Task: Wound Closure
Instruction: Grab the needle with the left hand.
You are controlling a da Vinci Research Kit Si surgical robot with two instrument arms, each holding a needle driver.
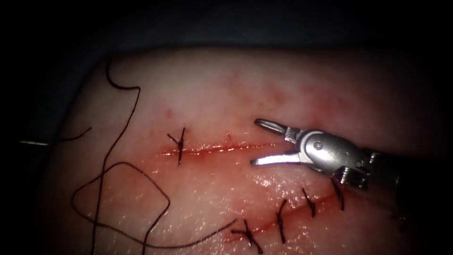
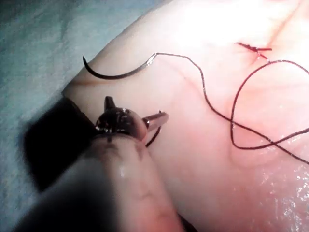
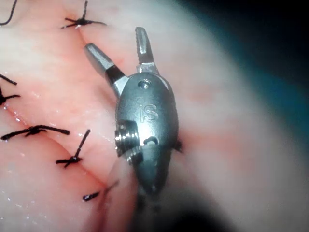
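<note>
Upper cut (image 1: 222, 148): one stitch (image 1: 179, 145) placed, rest unclosed. Lower cut: stitched. Right tool (image 1: 257, 141): jaws spread, empty. Left tool (image 2: 137, 113): jaws spread, empty. Needle (image 2: 113, 73): loose on tissue (image 2: 203, 159), thread (image 2: 217, 111) trailing.

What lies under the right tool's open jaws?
Under the right tool, jaws open and empty, lies the cut in the tissue. The tool's body covers the cut's right end.

Pale pink tissue (image 1: 292, 80), dark stitching, silver steel.
Red fluid (image 1: 212, 150) lining the cut (image 1: 236, 148); near-black thread (image 1: 118, 184) looped at left; dark needle (image 2: 116, 73), perhaps blackened steel; shiny silver right tool (image 1: 266, 142); left tool (image 2: 137, 113) glinting grey; black stitches (image 1: 281, 226) crossing a reddish line near right.
</note>
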